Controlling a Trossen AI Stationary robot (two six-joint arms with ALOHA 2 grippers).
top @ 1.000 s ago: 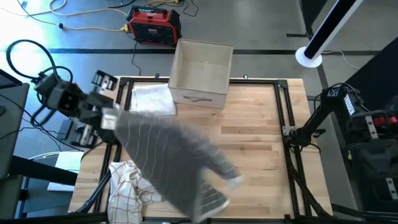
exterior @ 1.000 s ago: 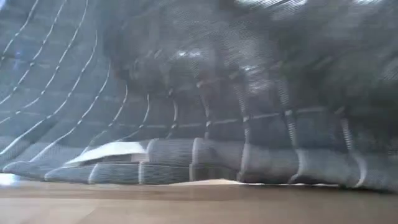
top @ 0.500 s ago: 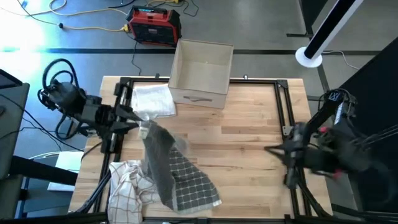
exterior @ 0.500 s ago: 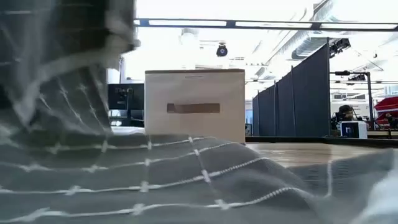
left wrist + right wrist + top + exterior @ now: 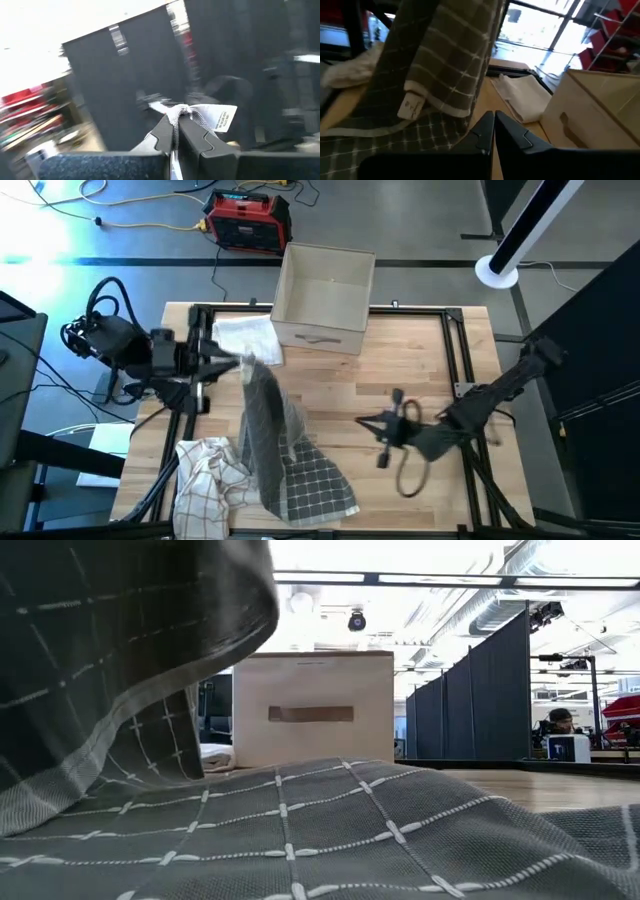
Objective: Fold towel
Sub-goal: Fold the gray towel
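Since the earlier frame, the right tool [image 5: 385, 427], fingers together and empty, has swung over the desk [image 5: 400, 380]. Left tool [image 5: 243, 363] pinches the grey checked towel [image 5: 290, 480] by one corner, the rest trailing on the desk; no fold is made yet.

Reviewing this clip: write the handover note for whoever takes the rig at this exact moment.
Left gripper: jaws shut on a corner of the grey towel, lifted; its lower part lies on the table.
Right gripper: jaws shut, empty, mid-table, facing the towel.
Also present: folded white towel beside the box, crumpled checked cloth at the near-left.
Done: one corner lifted.
Left: spread flat, fold.
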